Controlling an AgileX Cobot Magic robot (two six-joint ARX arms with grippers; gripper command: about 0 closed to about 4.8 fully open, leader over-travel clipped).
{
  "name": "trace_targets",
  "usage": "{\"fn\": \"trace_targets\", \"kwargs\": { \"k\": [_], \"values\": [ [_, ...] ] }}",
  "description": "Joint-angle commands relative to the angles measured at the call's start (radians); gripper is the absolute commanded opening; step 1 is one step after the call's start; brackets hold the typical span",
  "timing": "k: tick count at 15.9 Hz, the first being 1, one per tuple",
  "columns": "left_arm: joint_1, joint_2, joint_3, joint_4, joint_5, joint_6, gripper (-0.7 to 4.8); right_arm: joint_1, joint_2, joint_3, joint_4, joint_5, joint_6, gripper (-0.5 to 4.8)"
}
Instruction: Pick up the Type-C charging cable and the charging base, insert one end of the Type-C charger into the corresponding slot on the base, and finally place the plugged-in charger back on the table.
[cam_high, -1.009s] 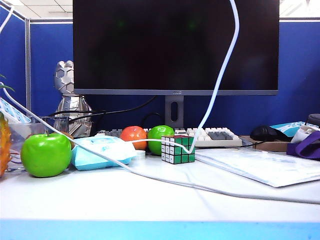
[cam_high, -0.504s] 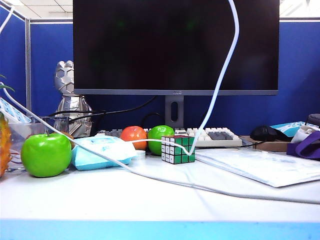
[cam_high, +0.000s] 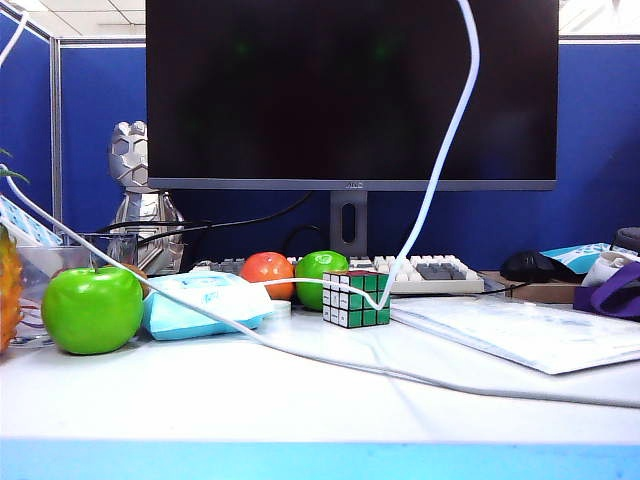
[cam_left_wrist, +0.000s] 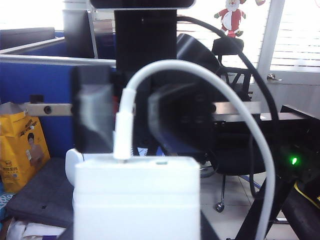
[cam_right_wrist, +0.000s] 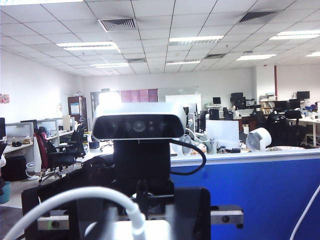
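**A:** Where do things stand?

**B:** Neither arm shows in the exterior view. You are working above it, and only the Type-C charging cable (cam_high: 445, 150) hangs down into that view to the Rubik's cube (cam_high: 356, 298). In the left wrist view the charging base (cam_left_wrist: 137, 200) is held aloft close to the camera. The cable's plug (cam_left_wrist: 123, 125) stands upright in the slot on its upper face and looks fully seated.

**A:** And the grippers?

**B:** I judge your left gripper (cam_right_wrist: 136, 229) to be clamped on the base, though the block hides most of its fingers. Your right gripper (cam_left_wrist: 131, 117) faces it, with one dark finger on each side of the plug. The picture is blurred and there seems to be a gap on one side, so I cannot tell whether it is pinching the plug.

**A:** How do I finish cleanly?

**B:** Make sure the plug sits flush before you let go. Then spread the right jaws fully and back straight away along the plug's axis, so you do not lever it sideways. Lower the base with the left arm alone and keep it level. Aim for the bare stretch of table (cam_high: 300, 410) in front of the cube, clear of the greyish cord (cam_high: 300, 356) lying across it. Let the cable's loop stay slack, because a taut cable could pull the plug out again. Release only once the base rests flat.
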Motion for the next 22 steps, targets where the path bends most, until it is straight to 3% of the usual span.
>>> {"fn": "trace_targets", "kwargs": {
  "k": [1, 4, 5, 7, 22],
  "values": [
    [-0.001, -0.005, 0.005, 0.021, 0.006, 0.0, -0.06, 0.0, -0.003, 0.004, -0.002, -0.011, 0.004, 1.46],
    [-0.001, -0.005, 0.005, 0.021, 0.006, 0.0, -0.06, 0.0, -0.002, 0.004, -0.002, -0.011, 0.003, 1.33],
    [-0.001, -0.005, 0.005, 0.021, 0.006, 0.0, -0.06, 0.0, -0.001, 0.004, -0.002, -0.011, 0.003, 0.7],
    [-0.001, -0.005, 0.005, 0.021, 0.006, 0.0, -0.06, 0.0, 0.001, 0.004, -0.002, -0.026, 0.003, -0.02],
    [-0.001, -0.005, 0.005, 0.093, 0.001, -0.046, -0.06, 0.001, 0.004, 0.003, -0.063, -0.117, -0.149, -0.03]
  ]
}}
